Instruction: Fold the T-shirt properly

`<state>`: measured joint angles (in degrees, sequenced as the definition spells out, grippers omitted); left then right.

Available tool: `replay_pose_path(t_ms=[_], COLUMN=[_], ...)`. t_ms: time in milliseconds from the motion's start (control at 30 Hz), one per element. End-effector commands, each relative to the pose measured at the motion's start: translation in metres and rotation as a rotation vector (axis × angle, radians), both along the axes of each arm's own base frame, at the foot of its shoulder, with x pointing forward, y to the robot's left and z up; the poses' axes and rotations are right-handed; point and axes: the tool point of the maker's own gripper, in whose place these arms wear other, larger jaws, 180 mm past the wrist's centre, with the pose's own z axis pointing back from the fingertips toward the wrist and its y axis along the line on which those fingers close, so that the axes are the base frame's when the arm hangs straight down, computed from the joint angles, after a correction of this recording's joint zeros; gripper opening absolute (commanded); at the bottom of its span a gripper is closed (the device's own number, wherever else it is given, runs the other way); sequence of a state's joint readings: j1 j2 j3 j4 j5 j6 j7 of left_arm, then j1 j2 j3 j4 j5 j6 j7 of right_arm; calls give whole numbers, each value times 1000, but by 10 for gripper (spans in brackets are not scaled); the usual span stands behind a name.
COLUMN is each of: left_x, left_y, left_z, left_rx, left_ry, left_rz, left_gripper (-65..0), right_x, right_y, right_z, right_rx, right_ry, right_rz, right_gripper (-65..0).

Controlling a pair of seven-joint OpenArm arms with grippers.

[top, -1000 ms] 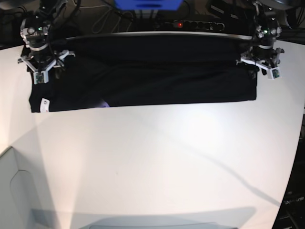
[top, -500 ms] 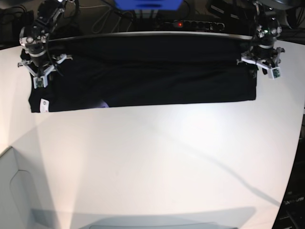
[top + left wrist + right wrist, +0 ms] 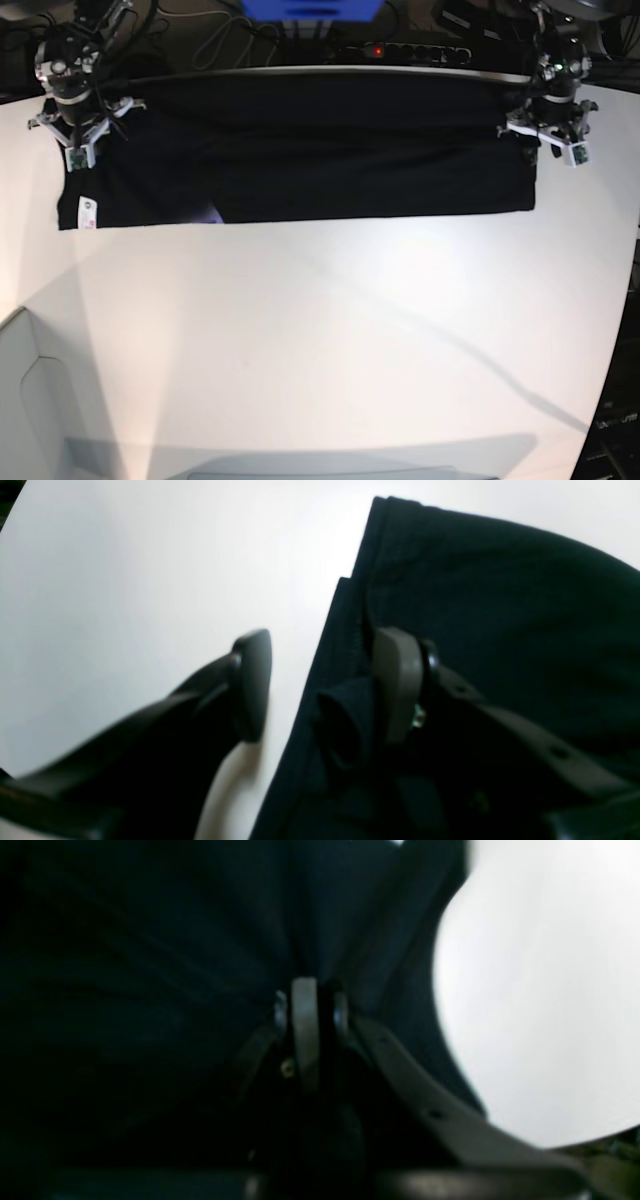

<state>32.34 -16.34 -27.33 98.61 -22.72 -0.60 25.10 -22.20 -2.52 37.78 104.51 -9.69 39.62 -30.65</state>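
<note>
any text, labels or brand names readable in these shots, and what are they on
No text can be read in any view.
The small white tag at the edge of the black T-shirt carries a dark mark, too small to read.
Small stickers on the left claw and the right claw: too small to read.
Both wrist views show no lettering.

Right gripper (image 3: 77, 150) drawn back toward the table's far edge, T-shirt (image 3: 300, 150) corner (white-tagged side) dragged along

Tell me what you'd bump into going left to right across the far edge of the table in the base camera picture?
right gripper → small white tag → T-shirt → left gripper
</note>
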Motion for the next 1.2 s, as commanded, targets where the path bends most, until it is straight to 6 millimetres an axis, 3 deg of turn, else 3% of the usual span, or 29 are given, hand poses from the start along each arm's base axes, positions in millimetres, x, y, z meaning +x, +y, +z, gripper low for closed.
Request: replay_pose_path(t_ms=[0,67,167,300,400,733,933,1033,1167], left_x=[5,5,3,4,4,-2,-1,-3,-11], left_y=[7,7,6,5,4,1,-4,-2,4], left_z=[11,11,11,12,12,4,2,0,-17], left_rx=[27,27,28,22,20,-4,-11,-9,-25], left_ry=[-32,-32,-28,-34,-36,-25,-22,-15,26], left_rz=[0,0,-2,-3,-2,19,10,14,43], left_gripper=[-334,-334,-333,-333,-333,-328,-162,-159,-159], right_x=[4,1,-1,5,12,15,14,14,18], right_y=[-3,-6,-8,-11,-9,2,4,4,12], right_z=[5,-2,-5,9,25,28,27,27,26], right_rx=[-8,-1,-1,-27,-53,-31,-26,-26,-14], right_ry=[-23,-2,9,-26,-68,-87,-87,-87,-89], right_rz=[17,15,12,16,27,25,23,23,46], right_gripper=[-650,-645,-563,-421,-359,-353,-353,-353,-353])
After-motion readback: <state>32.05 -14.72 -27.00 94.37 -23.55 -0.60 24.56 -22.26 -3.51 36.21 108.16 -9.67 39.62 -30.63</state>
